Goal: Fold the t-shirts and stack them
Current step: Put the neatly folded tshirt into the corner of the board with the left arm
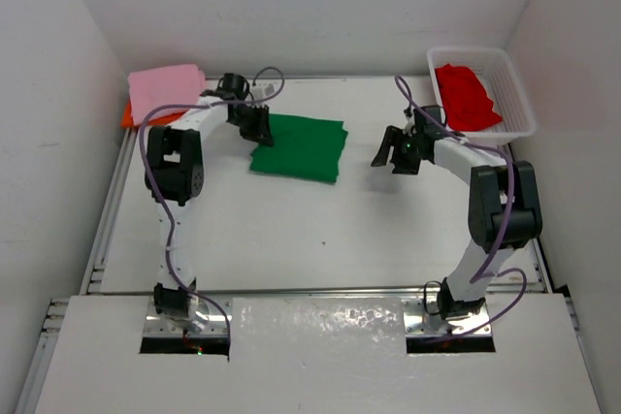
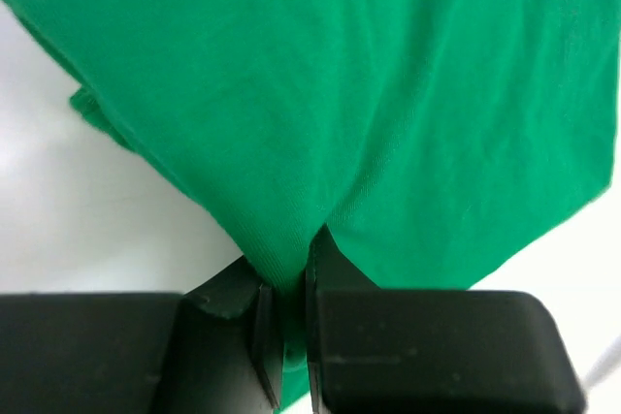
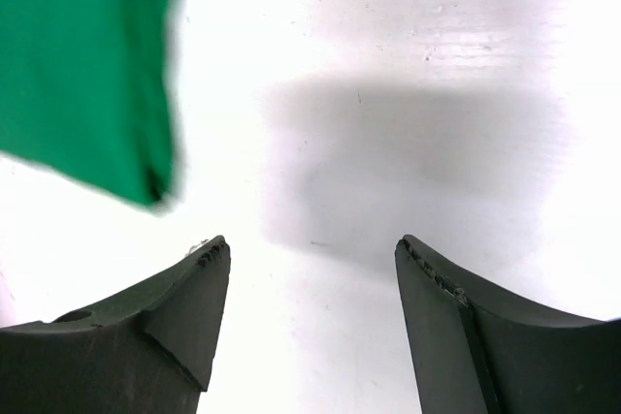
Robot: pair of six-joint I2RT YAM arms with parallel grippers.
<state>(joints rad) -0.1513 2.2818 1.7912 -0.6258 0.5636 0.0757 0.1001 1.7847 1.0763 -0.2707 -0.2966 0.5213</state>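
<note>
Near the table's (image 1: 291,239) far edge the left gripper (image 2: 291,283) clamps the green shirt (image 1: 303,147) by its left side; the right gripper (image 3: 310,269), jaws apart, hangs off its right

Bright, even light. The counter (image 3: 466,7) glares near-white in both wrist views; a soft grey shadow lies ahead of the right tool (image 3: 310,242), and the green shirt (image 3: 78,55) blurs at its edge.

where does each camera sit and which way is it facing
top external: high at the near side, looking down at the table; left arm and right arm show whole.
left wrist: looks along the left end effector, shut on the green t-shirt.
right wrist: looks past the open right end effector at table.
shared: all three show the green t-shirt.
</note>
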